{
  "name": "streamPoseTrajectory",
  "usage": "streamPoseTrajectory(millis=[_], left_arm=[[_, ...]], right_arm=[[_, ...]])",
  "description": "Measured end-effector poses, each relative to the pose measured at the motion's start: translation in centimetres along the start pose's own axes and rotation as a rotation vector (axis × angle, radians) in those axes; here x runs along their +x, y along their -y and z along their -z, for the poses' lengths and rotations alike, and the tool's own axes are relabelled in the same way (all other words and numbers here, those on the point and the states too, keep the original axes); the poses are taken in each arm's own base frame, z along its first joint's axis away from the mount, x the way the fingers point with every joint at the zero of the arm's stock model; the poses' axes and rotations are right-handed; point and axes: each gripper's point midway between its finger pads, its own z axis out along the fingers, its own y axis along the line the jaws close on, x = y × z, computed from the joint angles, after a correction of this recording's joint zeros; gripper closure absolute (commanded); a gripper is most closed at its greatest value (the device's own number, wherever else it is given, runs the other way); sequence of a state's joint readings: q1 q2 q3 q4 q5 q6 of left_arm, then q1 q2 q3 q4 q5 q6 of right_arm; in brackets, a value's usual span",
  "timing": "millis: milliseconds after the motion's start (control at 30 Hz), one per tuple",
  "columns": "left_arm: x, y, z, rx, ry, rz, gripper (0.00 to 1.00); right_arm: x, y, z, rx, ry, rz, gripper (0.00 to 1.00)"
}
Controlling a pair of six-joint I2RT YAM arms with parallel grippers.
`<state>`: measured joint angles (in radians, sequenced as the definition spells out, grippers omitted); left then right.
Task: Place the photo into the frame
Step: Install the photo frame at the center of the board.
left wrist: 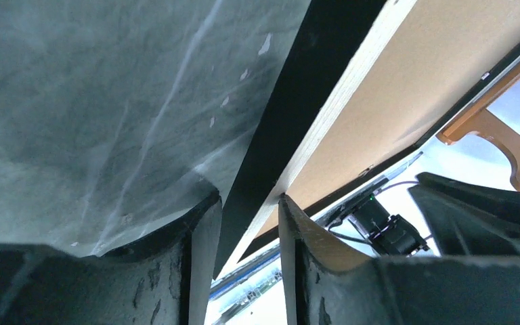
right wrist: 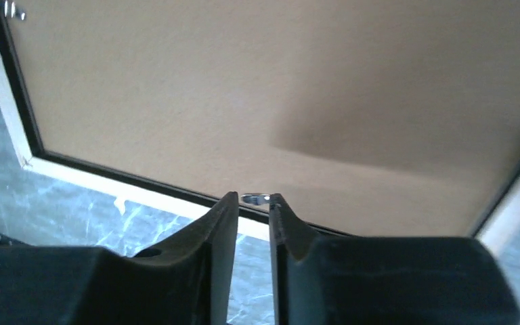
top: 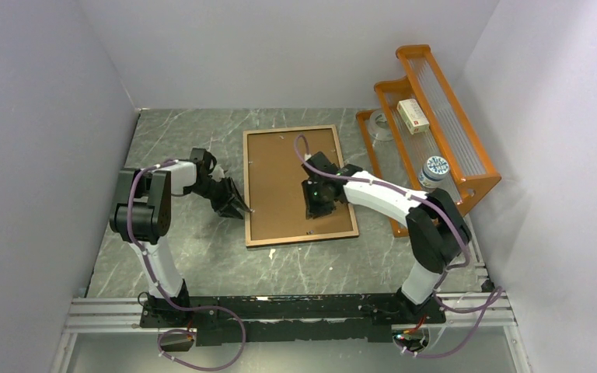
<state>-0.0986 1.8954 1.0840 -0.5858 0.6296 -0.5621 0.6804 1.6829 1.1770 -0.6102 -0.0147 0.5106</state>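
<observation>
The frame (top: 301, 239) lies face down on the marble table, light-wood back up, with the brown backing board (top: 280, 183) set in it. The photo is hidden. My left gripper (top: 242, 208) is closing on the frame's left rail; in the left wrist view its fingertips (left wrist: 206, 210) sit on either side of the black and wood rail (left wrist: 291, 128). My right gripper (top: 313, 214) hangs over the board near the frame's near edge. In the right wrist view its fingertips (right wrist: 227, 203) are nearly closed, short of a small metal tab (right wrist: 255, 198) at the board's edge.
An orange rack (top: 466, 148) stands at the right, holding a small box (top: 413, 115), a bottle (top: 434, 171) and a clear round item (top: 378, 124). White walls close in the back and both sides. A small white scrap (top: 270, 250) lies near the frame's front edge.
</observation>
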Motion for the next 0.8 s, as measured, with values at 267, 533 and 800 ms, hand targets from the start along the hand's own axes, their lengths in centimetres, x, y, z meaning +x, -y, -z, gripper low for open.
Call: streamPoseTrajectory(millis=[267, 533, 800], left_arm=[[0.7, -0.1, -0.1, 0.012, -0.018, 0.009, 0.61], [0.8, 0.0, -0.1, 0.014, -0.018, 0.006, 0.62], [0.8, 0.0, -0.1, 0.014, -0.019, 0.005, 0.63]], right_arm=[[2.9, -3.0, -2.1, -0.088, -0.105, 0.043, 0.77], [4.2, -3.1, -3.1, -0.079, -0.146, 0.059, 0.77], [4.8, -3.1, -3.6, -0.071, -0.163, 0.066, 0.76]])
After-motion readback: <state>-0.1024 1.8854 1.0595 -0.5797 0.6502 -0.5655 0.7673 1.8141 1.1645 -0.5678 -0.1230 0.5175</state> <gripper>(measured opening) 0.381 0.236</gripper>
